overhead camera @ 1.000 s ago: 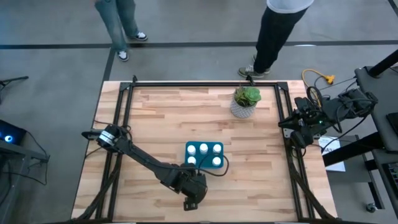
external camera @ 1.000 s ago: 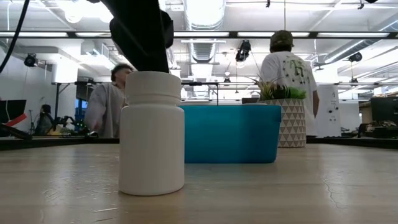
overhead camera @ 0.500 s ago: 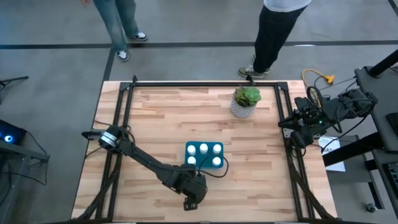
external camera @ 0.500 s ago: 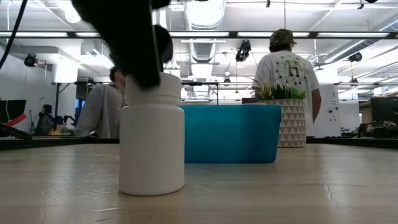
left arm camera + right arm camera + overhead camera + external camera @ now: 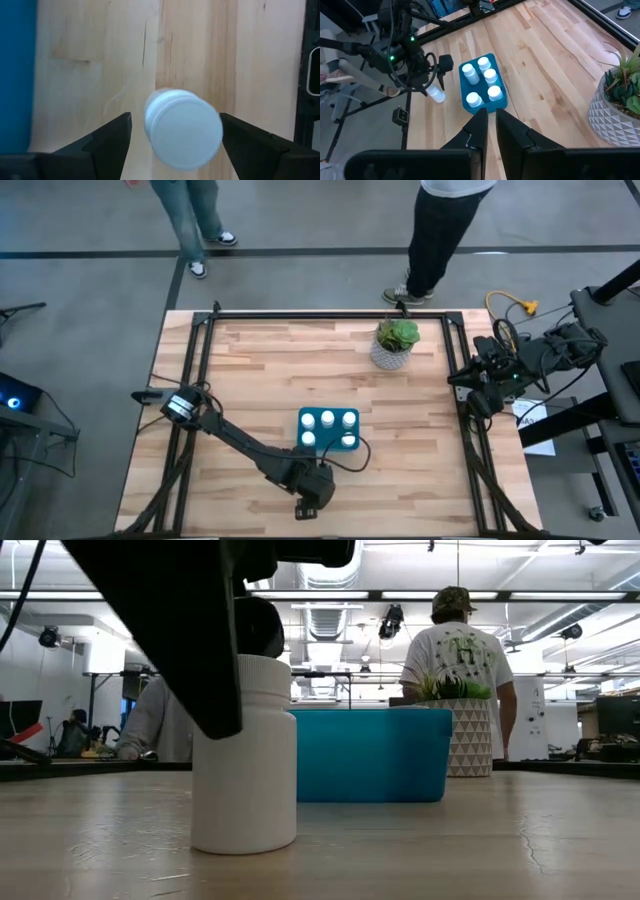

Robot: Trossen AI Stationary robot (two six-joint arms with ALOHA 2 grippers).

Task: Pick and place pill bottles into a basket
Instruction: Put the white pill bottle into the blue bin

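A white pill bottle [image 5: 244, 755] stands upright on its base on the wooden table near the near edge. It also shows in the left wrist view [image 5: 184, 131] and the right wrist view [image 5: 436, 94]. My left gripper [image 5: 175, 120] is above it, pointing down and open, one finger on each side of the cap with a gap to each. In the high view my left gripper [image 5: 312, 498] hides the bottle. The teal basket [image 5: 303, 417] sits just beyond, holding several white bottles [image 5: 490, 75]. My right gripper [image 5: 491, 125] is shut and empty at the table's right edge [image 5: 465, 385].
A white pot with a green plant [image 5: 392, 352] stands at the far right of the table. A black frame rail [image 5: 330, 314] runs along the table's edges. Two people stand beyond the far edge [image 5: 445, 230]. Bare wood lies to the left and right of the basket.
My left gripper has come down over the standing bottle, so that its fingers now reach past the cap on either side. The bottle has stayed in place.
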